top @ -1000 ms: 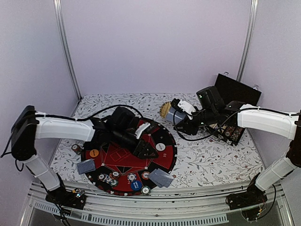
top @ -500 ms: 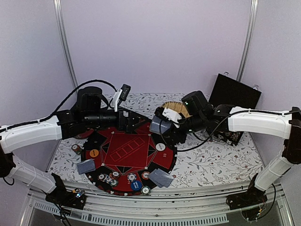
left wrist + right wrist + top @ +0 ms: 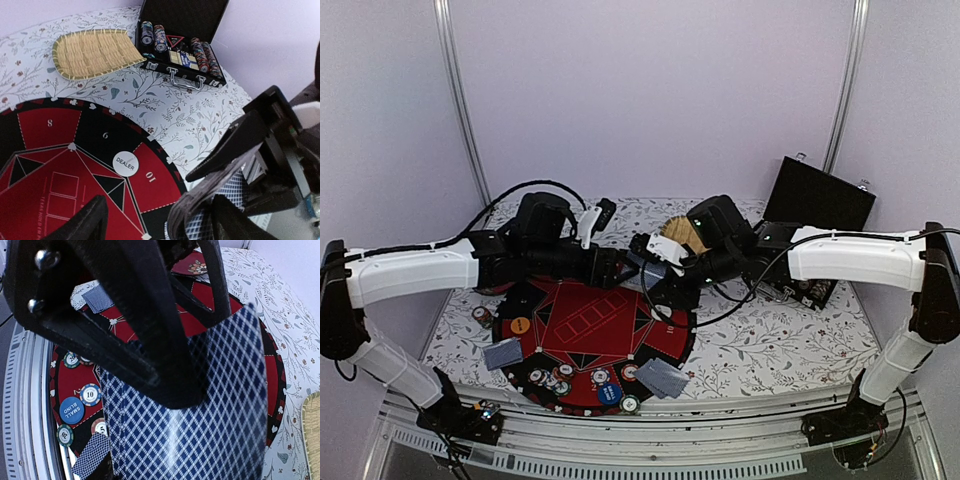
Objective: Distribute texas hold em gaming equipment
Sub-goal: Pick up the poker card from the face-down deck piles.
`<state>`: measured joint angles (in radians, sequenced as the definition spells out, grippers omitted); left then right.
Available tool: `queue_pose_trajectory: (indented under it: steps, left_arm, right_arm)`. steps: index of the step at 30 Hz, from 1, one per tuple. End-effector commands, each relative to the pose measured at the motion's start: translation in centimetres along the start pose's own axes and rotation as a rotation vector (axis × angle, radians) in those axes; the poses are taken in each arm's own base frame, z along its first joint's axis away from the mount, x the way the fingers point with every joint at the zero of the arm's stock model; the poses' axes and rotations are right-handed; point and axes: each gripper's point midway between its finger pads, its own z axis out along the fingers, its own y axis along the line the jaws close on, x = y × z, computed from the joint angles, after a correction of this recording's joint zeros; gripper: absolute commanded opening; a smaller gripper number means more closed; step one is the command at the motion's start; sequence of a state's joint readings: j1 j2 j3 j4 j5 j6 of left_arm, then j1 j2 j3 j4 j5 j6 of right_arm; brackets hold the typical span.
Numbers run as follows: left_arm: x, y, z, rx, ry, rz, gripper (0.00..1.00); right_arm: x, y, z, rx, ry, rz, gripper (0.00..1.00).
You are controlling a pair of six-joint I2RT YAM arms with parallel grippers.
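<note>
My right gripper [image 3: 658, 272] [image 3: 190, 390] is shut on a deck of playing cards [image 3: 210, 425] [image 3: 215, 200] with blue-diamond backs, held over the far edge of the round red-and-black poker mat [image 3: 582, 322]. My left gripper [image 3: 623, 266] [image 3: 160, 212] is open right beside it, and the deck's edge lies between its fingers [image 3: 82, 222], close to the right one. Poker chips [image 3: 600, 377] [image 3: 90, 394] and a blue small-blind button [image 3: 609, 393] [image 3: 71, 410] lie along the mat's near rim. Two dealt card piles [image 3: 503, 353] [image 3: 663, 377] also lie there, and a white dealer button lies on the mat's right side.
An oval straw tray [image 3: 678, 232] [image 3: 95, 52] lies behind the mat. An open black case [image 3: 815, 200] [image 3: 180, 55] with rows of chips stands at the back right. One chip [image 3: 480, 316] lies off the mat at the left. An orange button [image 3: 520, 325] sits on the mat's left side.
My left arm lifted off the mat, swung back, then came in to meet the right gripper, opening its jaws. My right gripper carried the deck leftward to the mat's far edge.
</note>
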<state>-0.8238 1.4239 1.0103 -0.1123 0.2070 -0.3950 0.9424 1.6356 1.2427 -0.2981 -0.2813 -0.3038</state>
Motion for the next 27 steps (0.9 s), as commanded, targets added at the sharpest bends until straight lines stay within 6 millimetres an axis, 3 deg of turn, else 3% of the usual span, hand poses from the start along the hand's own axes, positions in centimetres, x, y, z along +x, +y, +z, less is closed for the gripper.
queue_pose_trajectory:
  steps: [1, 8, 16, 18, 27]
  left_arm:
    - [-0.5, -0.1, -0.7, -0.018, -0.006, 0.024, 0.68]
    - [-0.6, -0.6, -1.7, 0.001, -0.022, 0.03, 0.59]
    - [-1.4, -1.5, -2.7, 0.046, -0.049, 0.041, 0.68]
    - [-1.6, -1.5, -2.8, 0.053, -0.055, 0.034, 0.6]
    - [-1.4, -2.1, -2.8, 0.105, -0.041, 0.028, 0.03]
  right_arm:
    - [-1.5, 0.0, -0.4, 0.004, -0.045, -0.021, 0.44]
    - [-1.3, 0.0, -0.4, 0.01, -0.039, -0.027, 0.44]
    - [-1.2, -0.2, -0.4, 0.017, -0.037, -0.033, 0.44]
    - [-1.2, -0.1, -0.4, 0.018, -0.038, -0.035, 0.44]
    - [-1.0, -0.2, -0.6, 0.026, -0.033, -0.034, 0.44]
